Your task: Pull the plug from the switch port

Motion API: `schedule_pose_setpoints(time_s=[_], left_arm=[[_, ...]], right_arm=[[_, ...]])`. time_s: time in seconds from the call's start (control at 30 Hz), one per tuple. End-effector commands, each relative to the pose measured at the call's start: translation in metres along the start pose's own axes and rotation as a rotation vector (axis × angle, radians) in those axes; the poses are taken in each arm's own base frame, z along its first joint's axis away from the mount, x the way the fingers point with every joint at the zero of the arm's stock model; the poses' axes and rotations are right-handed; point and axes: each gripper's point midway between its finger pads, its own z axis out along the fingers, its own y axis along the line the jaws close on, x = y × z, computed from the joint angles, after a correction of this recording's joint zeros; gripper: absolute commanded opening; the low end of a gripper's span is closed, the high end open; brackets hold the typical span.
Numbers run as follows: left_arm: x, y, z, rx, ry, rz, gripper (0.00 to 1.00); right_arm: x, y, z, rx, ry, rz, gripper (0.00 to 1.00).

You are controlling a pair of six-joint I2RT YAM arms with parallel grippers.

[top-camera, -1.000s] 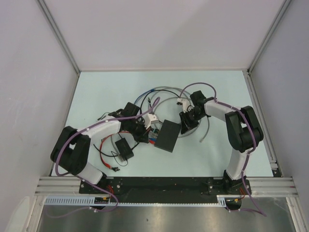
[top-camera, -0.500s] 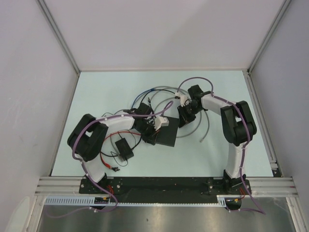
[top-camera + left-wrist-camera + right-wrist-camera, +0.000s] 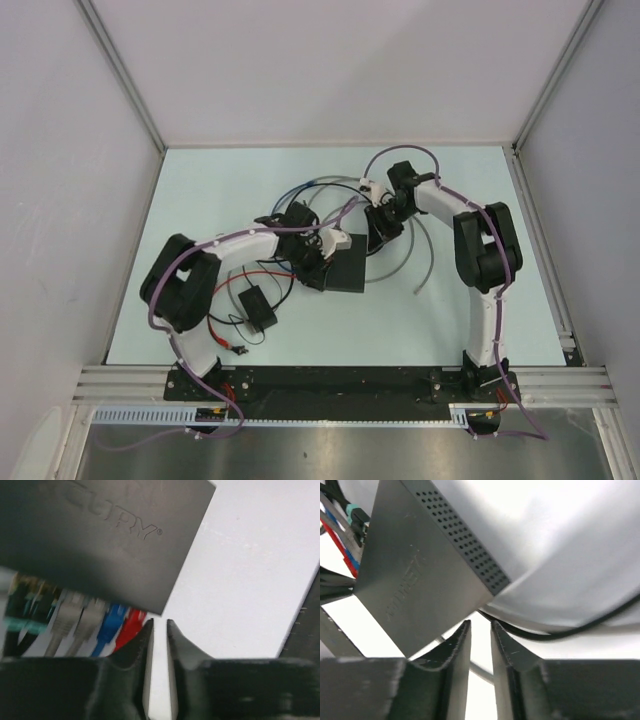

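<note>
While both arms crowd in on the flat dark grey rectangular box (image 3: 350, 270), the left gripper (image 3: 159, 628) sits with its black fingers just a thin slit apart, nothing but pale table (image 3: 240, 580) showing between them. Right ahead of its tips and off to their left, the box's near edge carries the switch port (image 3: 82, 594), and cables run in under that edge. A red plug (image 3: 134, 622) sits right beside the left fingertip, then a blue plug (image 3: 114, 622), two grey plugs (image 3: 75, 615) and a dark plug with a teal clip (image 3: 25, 622) further left. On the other side, the right gripper (image 3: 480, 626) is likewise barely parted and grips nothing. The box's perforated side wall rises ahead and to its left, the lower corner close by the left finger, and a thin black cable (image 3: 560, 632) curves across just beyond the tips. From above, the grippers flank the box, the left at the plugged edge, the right at the opposite corner.
</note>
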Motion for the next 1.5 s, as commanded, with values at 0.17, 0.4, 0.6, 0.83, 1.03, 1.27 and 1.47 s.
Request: schedule_pose_setpoints(time_s=[0.17, 0.4, 0.6, 0.83, 1.03, 1.27, 1.47], left_arm=[[-0.073, 0.033, -0.124, -0.136, -0.317, -0.003, 0.48], [-0.084, 0.076, -0.119, -0.102, -0.327, -0.143, 0.57], [-0.101, 0.098, -0.109, -0.012, -0.349, -0.188, 0.58], [-0.105, 0.113, -0.112, 0.021, -0.379, -0.307, 0.60], [-0.098, 0.117, -0.111, -0.006, -0.349, -0.305, 0.61], [-0.081, 0.116, -0.105, -0.007, -0.294, -0.306, 0.61], [-0.075, 0.121, -0.089, 0.053, -0.264, -0.326, 0.60]], right_arm=[[-0.046, 0.006, -0.086, 0.125, -0.181, -0.132, 0.50], [-0.057, 0.056, -0.055, 0.042, -0.124, -0.181, 0.52], [-0.054, 0.063, -0.039, -0.065, -0.067, -0.089, 0.26], [-0.028, 0.063, -0.030, -0.099, 0.049, -0.193, 0.00], [-0.008, 0.039, -0.011, -0.156, 0.130, -0.133, 0.00], [0.016, 0.032, 0.023, -0.157, 0.218, -0.157, 0.00], [0.021, 0.032, 0.041, -0.116, 0.258, -0.188, 0.00]])
